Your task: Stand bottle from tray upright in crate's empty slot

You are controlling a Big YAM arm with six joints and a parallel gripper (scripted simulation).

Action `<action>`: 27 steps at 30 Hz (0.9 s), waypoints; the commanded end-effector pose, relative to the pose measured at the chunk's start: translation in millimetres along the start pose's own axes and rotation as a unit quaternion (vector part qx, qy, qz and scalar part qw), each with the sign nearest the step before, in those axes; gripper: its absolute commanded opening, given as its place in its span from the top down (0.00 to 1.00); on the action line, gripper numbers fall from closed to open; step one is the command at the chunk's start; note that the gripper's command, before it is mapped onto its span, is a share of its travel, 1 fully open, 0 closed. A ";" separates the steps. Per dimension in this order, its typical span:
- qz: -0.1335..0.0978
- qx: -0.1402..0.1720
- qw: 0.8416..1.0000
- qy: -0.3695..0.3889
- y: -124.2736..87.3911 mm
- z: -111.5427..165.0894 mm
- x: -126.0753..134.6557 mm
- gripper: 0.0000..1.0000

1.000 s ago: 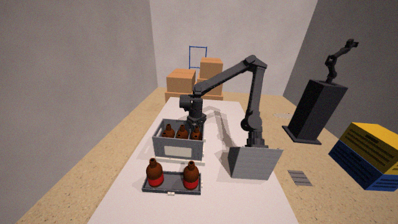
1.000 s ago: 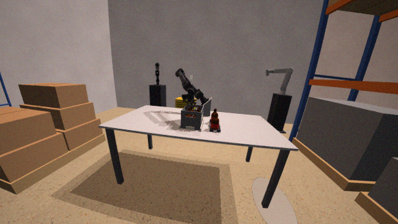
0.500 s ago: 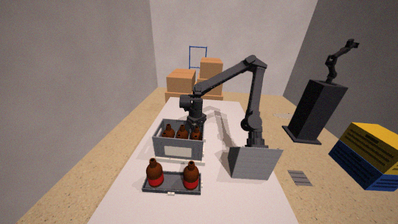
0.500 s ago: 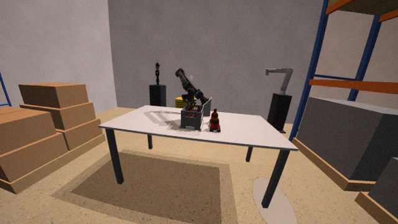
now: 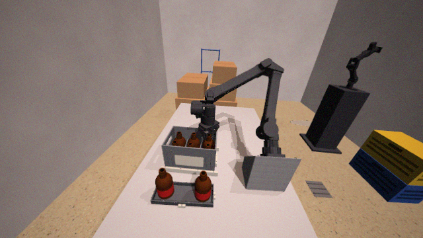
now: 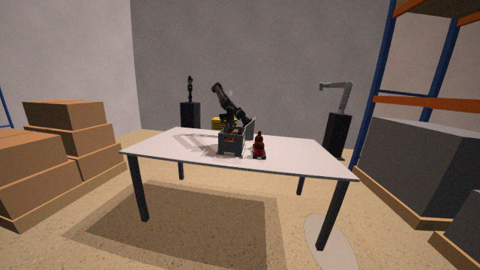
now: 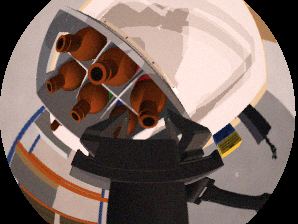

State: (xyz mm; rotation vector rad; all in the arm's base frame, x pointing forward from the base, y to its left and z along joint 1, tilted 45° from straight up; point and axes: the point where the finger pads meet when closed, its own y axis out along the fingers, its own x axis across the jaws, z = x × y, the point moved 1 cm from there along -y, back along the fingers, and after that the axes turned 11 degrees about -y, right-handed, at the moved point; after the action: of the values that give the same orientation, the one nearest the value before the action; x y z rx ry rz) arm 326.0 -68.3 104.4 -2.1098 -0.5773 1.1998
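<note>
The grey crate (image 5: 189,153) stands in the middle of the table and holds several brown bottles (image 5: 193,140). In the wrist view the crate (image 7: 107,72) shows bottles in five slots. The slot right under my fingers is mostly hidden, and a dark brown shape (image 7: 120,117) shows there. My gripper (image 5: 206,135) points straight down over the crate's right end, behind the front right bottle (image 5: 209,141). Its fingers stand partly open and grip nothing. The dark tray (image 5: 182,195) in front of the crate carries two upright red-labelled bottles, a left one (image 5: 164,184) and a right one (image 5: 202,186).
The arm's grey base block (image 5: 269,172) stands on the table to the right of the crate. Cardboard boxes (image 5: 206,84) are stacked beyond the table's far end. A black pedestal (image 5: 334,117) and a yellow-blue box (image 5: 390,165) stand on the floor at the right.
</note>
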 end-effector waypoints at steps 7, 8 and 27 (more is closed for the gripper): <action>-0.012 -0.017 1.000 0.012 -22.3 -16.7 2.9 0.39; -0.011 -0.016 1.000 0.011 -22.9 -16.3 3.5 0.39; -0.013 -0.014 1.000 0.010 -57.6 -15.0 4.1 0.39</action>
State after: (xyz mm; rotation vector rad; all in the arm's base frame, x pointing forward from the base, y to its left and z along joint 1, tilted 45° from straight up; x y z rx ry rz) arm 325.9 -42.7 133.7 -2.1047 -0.5901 1.2141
